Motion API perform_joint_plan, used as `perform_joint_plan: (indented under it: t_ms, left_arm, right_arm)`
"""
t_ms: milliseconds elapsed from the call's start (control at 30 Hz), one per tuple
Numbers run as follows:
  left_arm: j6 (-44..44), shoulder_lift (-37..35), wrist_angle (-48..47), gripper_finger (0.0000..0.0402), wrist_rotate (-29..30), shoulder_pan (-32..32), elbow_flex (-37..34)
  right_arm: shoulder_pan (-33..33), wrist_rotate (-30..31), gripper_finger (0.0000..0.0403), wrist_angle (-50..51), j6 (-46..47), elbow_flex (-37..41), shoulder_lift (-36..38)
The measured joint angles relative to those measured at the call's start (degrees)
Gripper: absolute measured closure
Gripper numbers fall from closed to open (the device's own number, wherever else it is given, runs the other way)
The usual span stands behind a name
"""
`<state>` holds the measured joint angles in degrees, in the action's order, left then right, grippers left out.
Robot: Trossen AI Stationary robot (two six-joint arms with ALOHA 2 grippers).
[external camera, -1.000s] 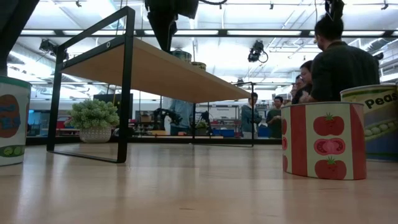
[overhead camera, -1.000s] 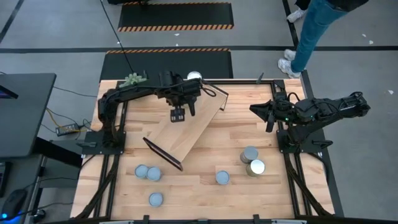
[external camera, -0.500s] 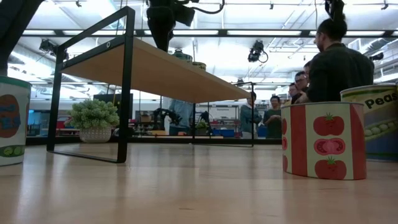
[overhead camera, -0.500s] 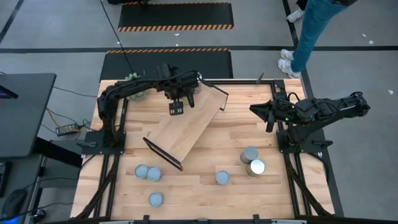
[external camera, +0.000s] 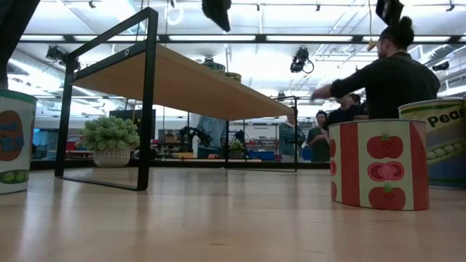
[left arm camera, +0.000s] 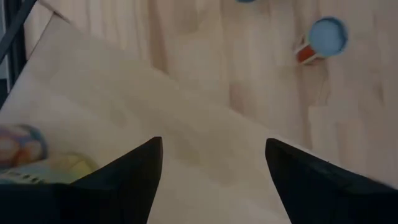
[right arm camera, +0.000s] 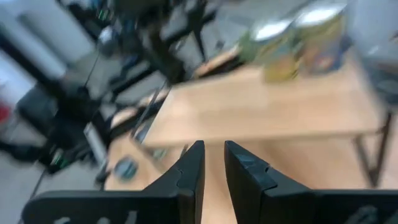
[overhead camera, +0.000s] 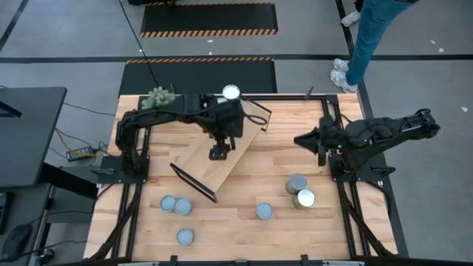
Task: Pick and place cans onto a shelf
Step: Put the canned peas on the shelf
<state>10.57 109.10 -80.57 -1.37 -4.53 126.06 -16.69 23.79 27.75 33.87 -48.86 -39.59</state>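
The shelf (overhead camera: 222, 151), a light-wood board, stands slantwise on its black frame ends (external camera: 148, 102) at mid-table. One white-topped can (overhead camera: 231, 91) stands on its far end. The low view shows two cans (external camera: 213, 64) there, and the right wrist view shows them blurred (right arm camera: 292, 37). My left gripper (overhead camera: 219, 154) hangs open above the middle of the board (left arm camera: 186, 124) and touches nothing. My right gripper (overhead camera: 304, 138) is starting to move, shut and empty, at the right (right arm camera: 212, 158). Several cans stand on the table: a pair (overhead camera: 176, 205) and one alone (overhead camera: 185, 236) near left, one near middle (overhead camera: 264, 210), two near right (overhead camera: 299, 191).
A spiky green plant (overhead camera: 158, 95) stands at the far left corner. In the low view, a tomato can (external camera: 378, 164) and a peas can (external camera: 437, 138) loom close on the right. People stand beyond the table's far right (overhead camera: 369, 37).
My left gripper, open throughout, first went toward the shelf's far end. It then rose higher above the board and swung back along it toward the table's near edge. The can on the far end stays where it was.
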Motion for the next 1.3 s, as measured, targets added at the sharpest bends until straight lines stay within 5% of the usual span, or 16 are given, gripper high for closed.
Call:
perform_joint_plan:
  t_ms: [267, 567, 733, 933, 1300]
  left_arm:
    - [-16.4, 0.0, -1.2, 0.0114, 2.0, 3.4, 0.0]
    - [-12.5, 0.0, 0.5, 0.0114, 11.7, 11.8, -0.3]
    - [-10.3, 0.0, 0.0, 0.0114, 14.0, 11.7, -0.6]
    - [-7.9, -0.6, -0.8, 0.0129, 13.4, 11.1, -0.6]
    - [-8.4, -3.9, -3.4, 0.0176, 13.4, 9.7, -0.6]
  right_arm:
    - [-0.6, -15.8, 0.0334, 9.3, 8.5, 0.0, -5.1]
    - [-0.9, -19.6, 0.0334, 34.1, 20.5, -4.2, -11.8]
    - [-0.7, -27.5, 0.0334, 42.2, 21.5, -4.1, -16.0]
    - [-0.7, -32.7, 0.0334, 43.1, 18.7, -2.0, -21.6]
    - [-0.7, -32.4, 0.0334, 34.1, 13.4, 1.9, -29.2]
